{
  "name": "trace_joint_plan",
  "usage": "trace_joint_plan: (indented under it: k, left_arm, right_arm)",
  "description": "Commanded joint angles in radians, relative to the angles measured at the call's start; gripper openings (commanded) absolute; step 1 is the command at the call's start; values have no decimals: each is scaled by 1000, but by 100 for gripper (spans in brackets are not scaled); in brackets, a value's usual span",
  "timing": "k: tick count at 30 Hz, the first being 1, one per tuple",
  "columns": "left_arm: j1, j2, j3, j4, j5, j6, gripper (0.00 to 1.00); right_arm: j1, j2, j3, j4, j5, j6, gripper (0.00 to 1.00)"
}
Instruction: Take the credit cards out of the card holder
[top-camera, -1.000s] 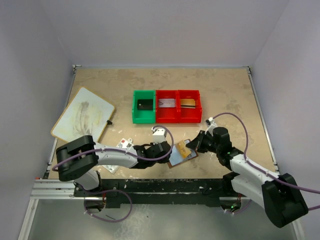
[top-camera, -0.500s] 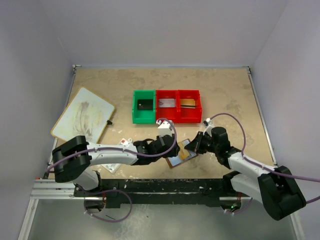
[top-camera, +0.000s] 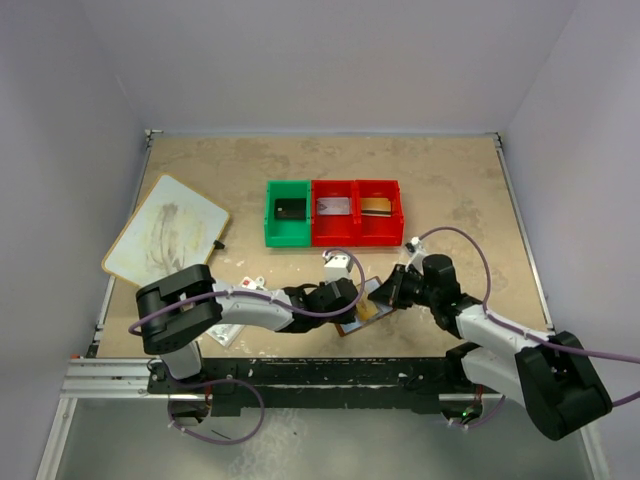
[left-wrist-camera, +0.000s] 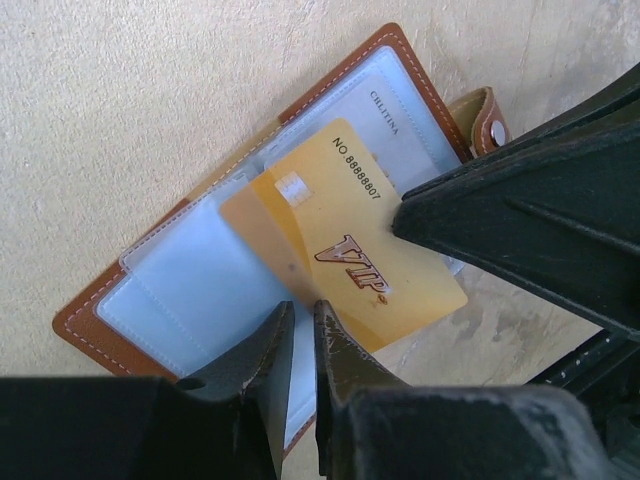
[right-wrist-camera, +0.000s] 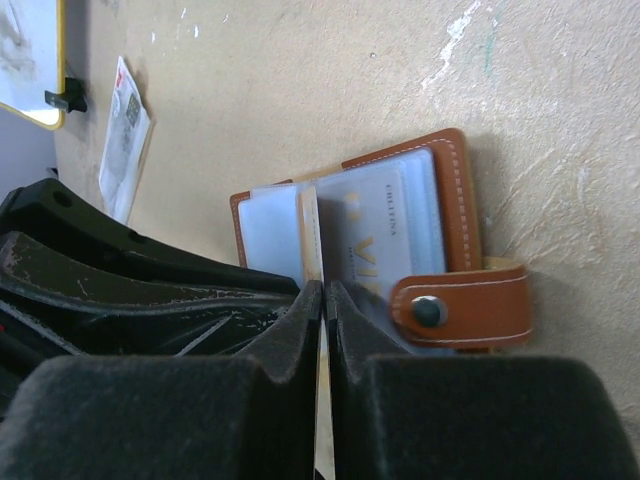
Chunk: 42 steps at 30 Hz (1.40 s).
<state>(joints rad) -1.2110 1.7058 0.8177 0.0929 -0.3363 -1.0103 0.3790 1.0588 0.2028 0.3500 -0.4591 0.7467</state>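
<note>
Since the card holder (left-wrist-camera: 165, 300) lies flapped open close to the desk's (top-camera: 450, 190) near edge, about midway along it, both arms crowd in on it. The right end effector (right-wrist-camera: 324, 288) is clamped shut on the gold VIP card (left-wrist-camera: 340, 240), which sits partly out of its clear pocket, so I'd guess that's the pulling side. The left end effector (left-wrist-camera: 302, 310) has its fingers nearly together at the card's lower edge. I can't tell if it's nipping anything or just pinning the holder so it doesn't drag along.
</note>
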Motion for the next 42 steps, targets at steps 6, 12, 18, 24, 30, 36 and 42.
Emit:
trace_joint_plan:
  k: [6, 12, 18, 24, 30, 36, 42]
  left_arm:
    - [2, 8, -20, -10, -24, 10, 8]
    - [2, 21, -19, -3, -18, 9, 6]
    - [2, 20, -18, -16, -22, 9, 5]
    - [2, 14, -21, -27, -31, 9, 5]
    - [2, 13, -20, -37, -43, 9, 5]
    - [2, -1, -21, -88, -84, 13, 4]
    - [3, -15, -33, -102, -99, 15, 4]
  right_arm:
    - [-3, 29, -8, 83, -82, -43, 12]
    - [-3, 80, 8, 128, -128, -70, 20]
    - [-3, 146, 26, 155, -151, -83, 19]
    - [-3, 197, 44, 195, -186, -85, 16]
    - [-3, 219, 61, 157, -161, -102, 5]
    - [-3, 111, 83, -24, 38, -101, 0]
    - [-3, 71, 105, -77, 111, -110, 0]
